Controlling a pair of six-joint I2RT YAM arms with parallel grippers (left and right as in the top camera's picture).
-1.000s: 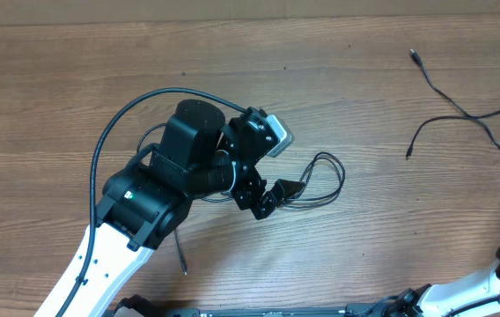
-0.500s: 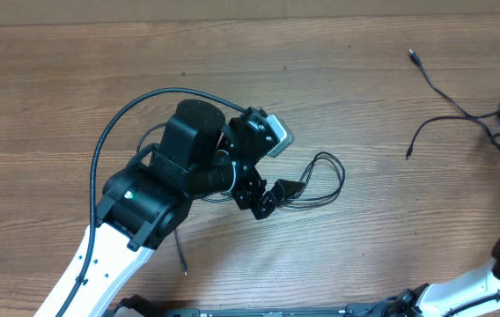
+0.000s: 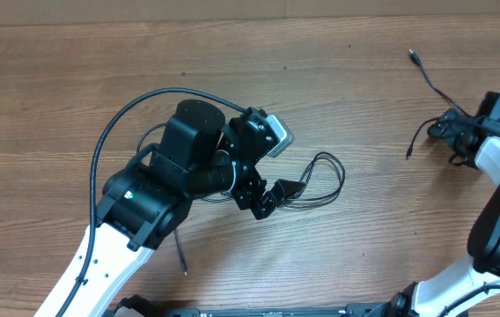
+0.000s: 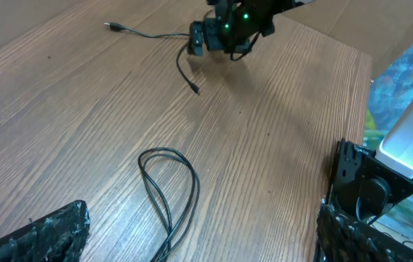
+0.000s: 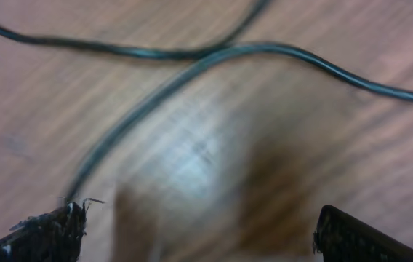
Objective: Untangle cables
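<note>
The right hand, fingers wide apart and empty, hovered over two crossing cables at the wooden surface's right edge. The left hand, likewise spread and empty, hung above a looped cable mid-surface. The step looked like an approach; next called for closing on one strand and drawing it clear.
</note>
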